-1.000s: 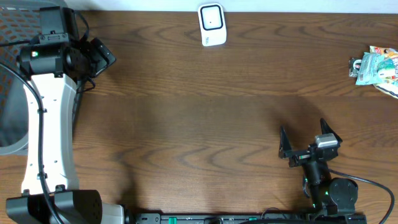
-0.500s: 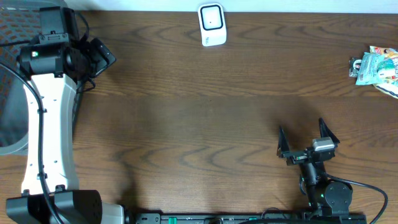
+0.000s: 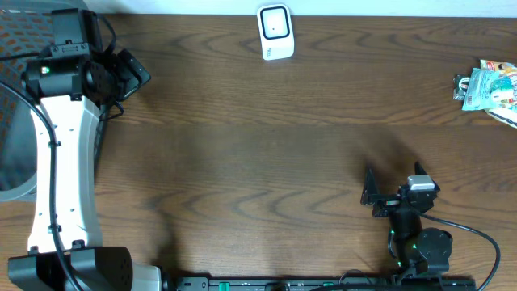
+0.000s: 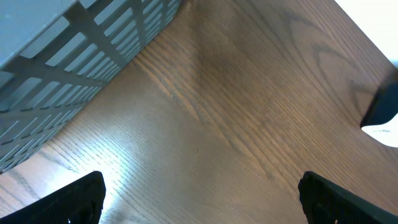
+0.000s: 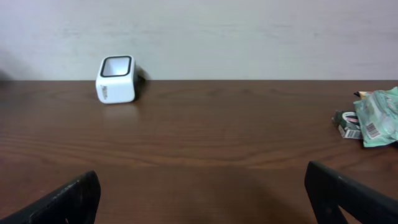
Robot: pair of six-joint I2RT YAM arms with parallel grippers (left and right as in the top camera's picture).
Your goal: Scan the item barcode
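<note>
Drawing back a touch toward the near edge of the table (image 3: 242,162) since a second ago, the right tool (image 3: 393,176) now sits with its wrist pulled in closer over its base, while everything else lies as it did. Its two dark fingers stand spread wide, gripping nothing, and in the right wrist view the right tool (image 5: 202,186) shows only bare wood between its tips.

At the far left of the table, the left tool (image 3: 129,71) hangs beside a grey slatted bin (image 3: 10,121). It too is spread wide and carries nothing. Seen from the left wrist, the left tool (image 4: 202,190) frames bare wood grain, with the bin (image 4: 62,81) filling the upper left corner.

A green-and-white packet (image 3: 491,85), the item to be scanned, lies at the far right edge of the table, well apart from both arms. From the right wrist the packet (image 5: 376,115) shows a printed barcode on its near face.

A small white scanner (image 3: 275,32) stands at the middle of the far edge, well apart from the packet. In the right wrist view the scanner (image 5: 116,79) sits close to a pale wall (image 5: 249,37).
</note>
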